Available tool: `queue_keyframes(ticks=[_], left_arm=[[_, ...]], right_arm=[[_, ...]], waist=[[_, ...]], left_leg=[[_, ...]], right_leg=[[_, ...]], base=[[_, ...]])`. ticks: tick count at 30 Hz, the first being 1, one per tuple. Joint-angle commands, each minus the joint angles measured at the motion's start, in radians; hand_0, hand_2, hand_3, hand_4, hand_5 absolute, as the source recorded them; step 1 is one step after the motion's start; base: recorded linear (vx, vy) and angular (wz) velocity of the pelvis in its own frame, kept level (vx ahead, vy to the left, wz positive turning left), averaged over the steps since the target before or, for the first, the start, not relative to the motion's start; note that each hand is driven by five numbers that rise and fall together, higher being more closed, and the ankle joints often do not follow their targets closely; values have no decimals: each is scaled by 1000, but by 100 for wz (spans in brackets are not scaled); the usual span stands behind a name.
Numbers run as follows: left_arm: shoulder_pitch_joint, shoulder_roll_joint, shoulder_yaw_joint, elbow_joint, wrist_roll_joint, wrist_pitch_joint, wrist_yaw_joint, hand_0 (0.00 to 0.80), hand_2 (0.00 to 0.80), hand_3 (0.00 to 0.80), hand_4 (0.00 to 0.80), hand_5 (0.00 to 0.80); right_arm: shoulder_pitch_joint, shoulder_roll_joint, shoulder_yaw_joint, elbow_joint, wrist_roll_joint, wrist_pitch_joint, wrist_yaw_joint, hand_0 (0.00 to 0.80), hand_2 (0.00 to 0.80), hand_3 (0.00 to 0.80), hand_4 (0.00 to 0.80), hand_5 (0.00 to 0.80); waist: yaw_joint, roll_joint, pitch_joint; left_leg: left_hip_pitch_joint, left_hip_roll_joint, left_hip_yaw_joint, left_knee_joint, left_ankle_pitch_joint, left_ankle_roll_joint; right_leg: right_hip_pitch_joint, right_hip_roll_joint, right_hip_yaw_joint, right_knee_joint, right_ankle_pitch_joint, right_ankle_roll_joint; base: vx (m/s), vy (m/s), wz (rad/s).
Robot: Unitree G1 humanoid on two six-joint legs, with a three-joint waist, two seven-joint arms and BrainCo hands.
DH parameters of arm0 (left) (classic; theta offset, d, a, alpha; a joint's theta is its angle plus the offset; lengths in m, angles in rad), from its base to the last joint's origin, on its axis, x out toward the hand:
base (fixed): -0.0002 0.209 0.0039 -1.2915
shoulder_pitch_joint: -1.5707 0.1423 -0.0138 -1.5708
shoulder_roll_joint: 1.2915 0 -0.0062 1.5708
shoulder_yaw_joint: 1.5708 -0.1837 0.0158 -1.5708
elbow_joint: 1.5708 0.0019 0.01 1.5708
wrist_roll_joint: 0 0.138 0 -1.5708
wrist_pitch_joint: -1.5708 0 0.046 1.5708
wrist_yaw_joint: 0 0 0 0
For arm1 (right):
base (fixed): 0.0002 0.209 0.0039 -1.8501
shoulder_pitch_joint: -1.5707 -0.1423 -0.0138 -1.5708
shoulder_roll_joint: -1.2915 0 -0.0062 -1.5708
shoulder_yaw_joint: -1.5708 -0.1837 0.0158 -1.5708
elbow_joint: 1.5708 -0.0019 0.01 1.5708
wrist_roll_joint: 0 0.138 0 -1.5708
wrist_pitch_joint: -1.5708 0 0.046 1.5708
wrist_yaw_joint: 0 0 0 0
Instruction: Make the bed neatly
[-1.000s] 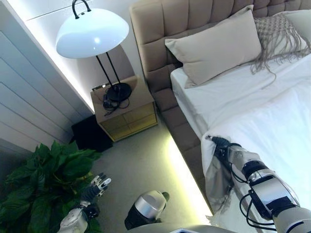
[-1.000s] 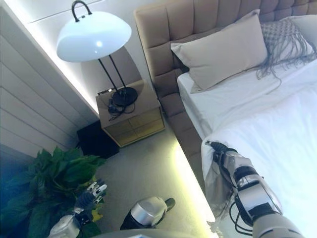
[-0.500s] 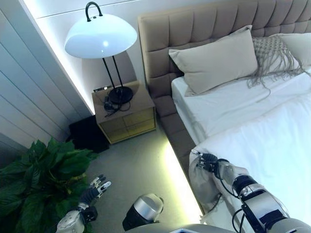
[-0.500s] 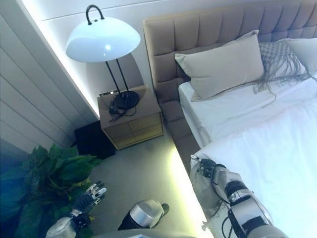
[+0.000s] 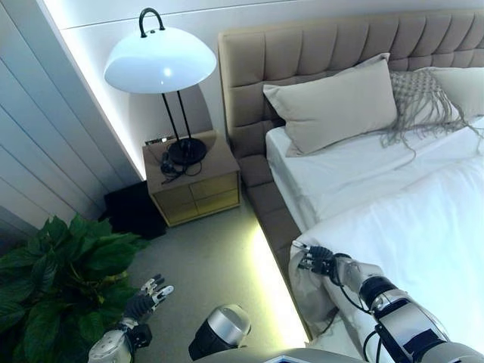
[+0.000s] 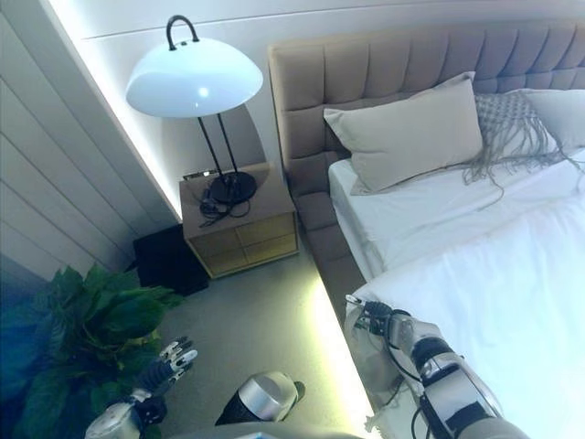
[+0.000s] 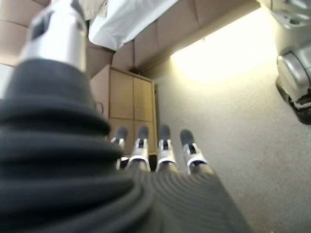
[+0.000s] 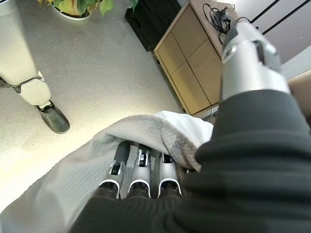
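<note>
We log: lamp (image 5: 159, 64) on nightstand (image 5: 192, 178) | nightstand left of bed (image 5: 393, 219) | pillows (image 5: 333, 102) against headboard (image 5: 318, 49) | plant (image 5: 64, 276) on floor, far left

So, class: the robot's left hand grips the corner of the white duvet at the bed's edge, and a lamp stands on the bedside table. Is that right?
Not quite. It is the right hand that is letting go of the duvet corner, as the right wrist view shows; the left hand hangs open over the floor by the plant. The lamp does stand on the bedside table.
</note>
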Motion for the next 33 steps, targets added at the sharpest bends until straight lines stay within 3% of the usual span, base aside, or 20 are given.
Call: queue_keyframes(ticks=[1, 5, 8, 13, 23, 33], left_arm=[[13, 32, -67, -52, 32, -43, 11, 0, 0, 0, 0, 0], [4, 15, -71, -42, 23, -55, 29, 0, 0, 0, 0, 0], [-7, 3, -76, -34, 21, -68, 40, 0, 0, 0, 0, 0], [-23, -32, -91, -12, 8, -98, 86, 0, 0, 0, 0, 0], [-56, -82, -75, 67, -36, -179, 135, 0, 0, 0, 0, 0], [-54, -110, -65, 99, -38, -228, 136, 0, 0, 0, 0, 0]], right_arm=[[-10, 315, 88, -154, -79, -85, 63, 0, 0, 0, 0, 0], [-2, 299, 74, -95, -93, -86, 40, 0, 0, 0, 0, 0], [36, 293, 76, -82, -99, -133, 6, 0, 0, 0, 0, 0], [114, 306, 30, -64, 81, -211, -69, 0, 0, 0, 0, 0], [230, 292, -114, -14, 281, -298, -68, 0, 0, 0, 0, 0], [280, 236, -211, -1, 278, -437, -32, 0, 0, 0, 0, 0]], waist=[[34, 15, -50], [24, 21, -35], [20, 26, -23], [1, 42, -10], [-45, 58, -9], [-84, 52, -1]], left_leg=[[-63, -33, 63, 28, 104, 79], [-81, -32, 69, 37, 105, 78], [-99, -34, 73, 43, 107, 80], [-125, -36, 83, 51, 109, 82], [-171, -25, 102, 34, 121, 69], [-177, -6, 111, 17, 115, 56]], right_leg=[[-7, -7, 0, -18, 275, -19], [-19, -7, 11, -10, 266, -18], [-37, -12, 19, 2, 265, -13], [-56, -11, 38, 3, 260, -13], [-96, 5, 80, -40, 258, -11], [-110, 23, 96, -70, 251, -15]], base=[[-3, 30, 5], [-24, 11, 2], [-48, -3, 0], [-63, 2, -7], [-62, -5, -12], [-42, -43, -13]])
